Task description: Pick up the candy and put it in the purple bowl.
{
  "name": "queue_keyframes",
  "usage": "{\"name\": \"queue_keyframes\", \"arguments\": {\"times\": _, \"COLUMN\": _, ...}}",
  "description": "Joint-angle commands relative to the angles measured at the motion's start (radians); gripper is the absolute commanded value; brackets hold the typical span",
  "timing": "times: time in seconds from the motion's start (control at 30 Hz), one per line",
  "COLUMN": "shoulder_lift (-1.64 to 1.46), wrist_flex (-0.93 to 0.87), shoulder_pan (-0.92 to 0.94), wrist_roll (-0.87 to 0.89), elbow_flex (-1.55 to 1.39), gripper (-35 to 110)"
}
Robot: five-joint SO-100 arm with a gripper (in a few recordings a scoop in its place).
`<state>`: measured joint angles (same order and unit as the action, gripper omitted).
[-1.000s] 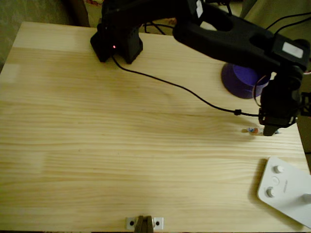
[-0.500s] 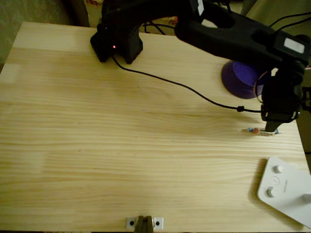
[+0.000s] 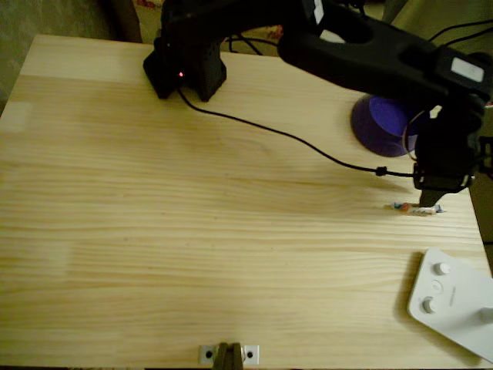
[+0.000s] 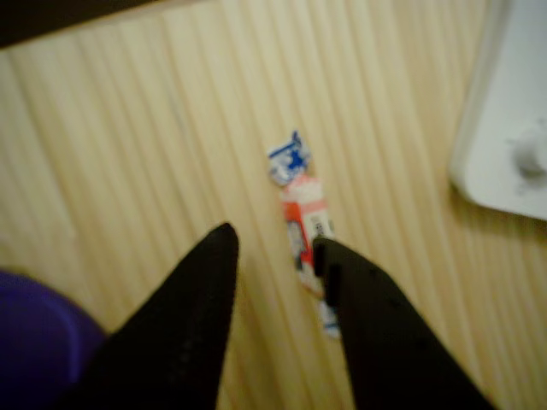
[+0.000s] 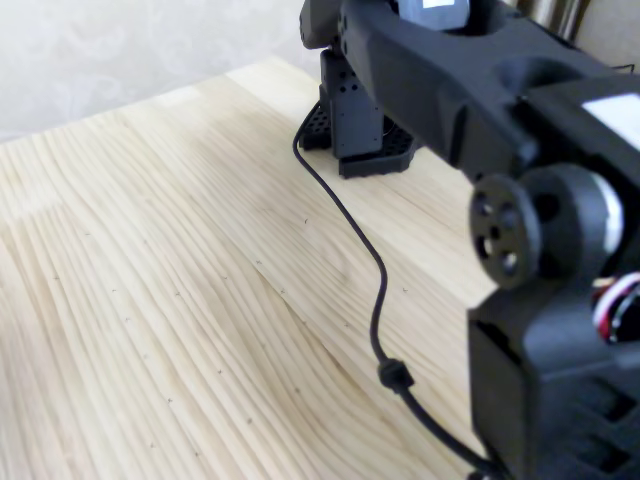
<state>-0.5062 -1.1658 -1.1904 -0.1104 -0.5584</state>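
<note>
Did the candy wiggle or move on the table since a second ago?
Hardly, if at all. In the overhead view the candy lies about where it did, level with the same wood-grain line, up and left of the white device.

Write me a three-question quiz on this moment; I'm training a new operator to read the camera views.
1. True or false: the candy lies inside the purple bowl.
2. In the wrist view, the candy sits: A) centred between the jaws, B) against the right-hand jaw, C) under the white device.
3. Fill in: the gripper is ____ (open/shut).

Key: 1 false, it lies on the table; 2 B; 3 open.
</note>
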Motion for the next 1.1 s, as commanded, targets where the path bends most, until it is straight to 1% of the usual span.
{"name": "queue_keyframes", "arguments": {"times": 0.0, "shoulder_lift": 0.121, "wrist_flex": -0.201, "shoulder_pan": -0.012, "wrist_roll": -0.008, "elbow_flex": 0.548, "gripper": 18}}
{"name": "queue_keyframes", "arguments": {"times": 0.03, "shoulder_lift": 0.186, "wrist_flex": -0.250, "shoulder_pan": -0.012, "wrist_roll": -0.014, "elbow_flex": 0.672, "gripper": 18}}
{"name": "queue_keyframes", "arguments": {"times": 0.07, "shoulder_lift": 0.201, "wrist_flex": -0.272, "shoulder_pan": -0.018, "wrist_roll": -0.021, "elbow_flex": 0.695, "gripper": 18}}
{"name": "queue_keyframes", "arguments": {"times": 0.23, "shoulder_lift": 0.216, "wrist_flex": -0.311, "shoulder_pan": 0.003, "wrist_roll": 0.000, "elbow_flex": 0.692, "gripper": 18}}
{"name": "queue_keyframes", "arguments": {"times": 0.37, "shoulder_lift": 0.212, "wrist_flex": -0.350, "shoulder_pan": 0.026, "wrist_roll": -0.009, "elbow_flex": 0.744, "gripper": 18}}
{"name": "queue_keyframes", "arguments": {"times": 1.07, "shoulder_lift": 0.176, "wrist_flex": -0.367, "shoulder_pan": 0.049, "wrist_roll": -0.020, "elbow_flex": 0.744, "gripper": 18}}
